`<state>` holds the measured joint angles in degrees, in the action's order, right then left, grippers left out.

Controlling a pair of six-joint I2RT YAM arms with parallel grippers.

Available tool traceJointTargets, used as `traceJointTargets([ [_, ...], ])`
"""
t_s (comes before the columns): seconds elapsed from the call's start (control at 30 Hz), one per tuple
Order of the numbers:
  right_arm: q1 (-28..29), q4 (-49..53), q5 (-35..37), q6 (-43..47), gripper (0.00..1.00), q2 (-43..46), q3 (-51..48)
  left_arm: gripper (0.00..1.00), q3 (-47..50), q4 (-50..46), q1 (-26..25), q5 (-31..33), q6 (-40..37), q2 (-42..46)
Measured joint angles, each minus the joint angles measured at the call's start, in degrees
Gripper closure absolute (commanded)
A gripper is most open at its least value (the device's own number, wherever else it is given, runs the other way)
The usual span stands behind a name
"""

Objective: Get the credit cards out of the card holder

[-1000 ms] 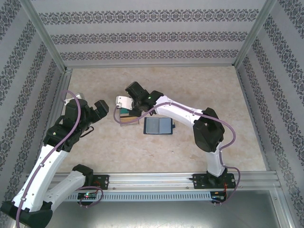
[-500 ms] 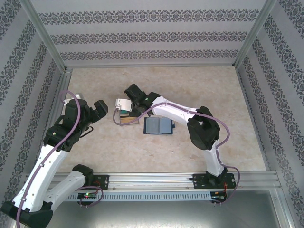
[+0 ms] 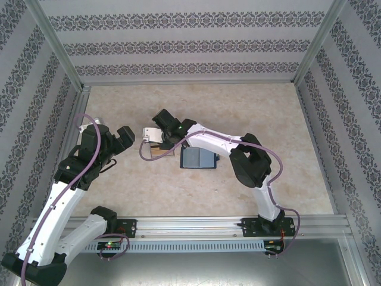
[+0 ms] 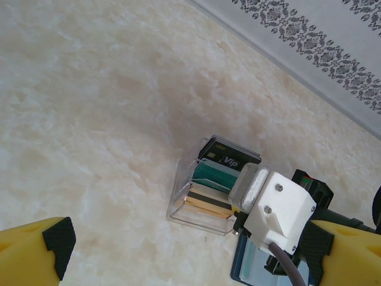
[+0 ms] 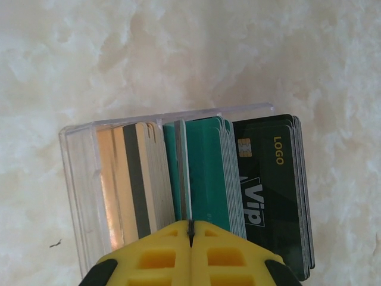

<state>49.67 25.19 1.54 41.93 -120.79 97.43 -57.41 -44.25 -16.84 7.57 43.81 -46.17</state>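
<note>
Credit cards (image 3: 156,150), from above, sit mid-worktop (image 3: 256,113), just left of the dark card holder (image 3: 198,158), beneath the right jaws; the left jaws gape wide, empty. Left wrist: cards stand on edge in a clear tray (image 4: 178,199). Right wrist: long edges run top to bottom, tan, teal, dark green; right jaws shut above the teal.

- "LOGO", in small gold capitals turned sideways, stands on the dark grey-green plastic card (image 5: 271,185), just beside its gold chip.
- "ViP", in large white letters, stands lower on that same card's face.
- In the left wrist view the white "Vip" reads again on this card (image 4: 228,159).
</note>
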Motion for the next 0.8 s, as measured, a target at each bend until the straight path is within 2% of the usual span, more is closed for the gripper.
traceJointTargets([
  [0.07,0.0,-0.72,1.22,-0.17,0.89,-0.33,0.0,0.01,0.26,-0.04,0.09,-0.02,-0.02,0.28],
  [0.17,0.0,-1.88,3.17,-0.59,0.87,-0.83,0.0,0.01,0.59,-0.17,0.09,-0.02,0.0,0.66],
  [0.23,0.0,-2.71,4.5,-0.96,0.79,-1.25,0.02,0.01,0.61,-0.17,0.09,-0.02,0.0,0.72],
  [0.37,-0.02,-4.28,7.04,-1.7,0.72,-2.47,0.42,0.01,0.61,-0.17,0.09,-0.02,0.0,0.98],
  [0.6,-0.04,-4.85,8.76,-4.72,0.7,-2.86,1.33,0.01,0.74,-0.17,0.11,-0.61,-0.02,0.98],
  [0.8,-0.68,-4.94,8.55,-11.37,0.64,-0.11,0.81,0.0,2.45,0.09,0.11,-3.87,-0.11,0.33],
])
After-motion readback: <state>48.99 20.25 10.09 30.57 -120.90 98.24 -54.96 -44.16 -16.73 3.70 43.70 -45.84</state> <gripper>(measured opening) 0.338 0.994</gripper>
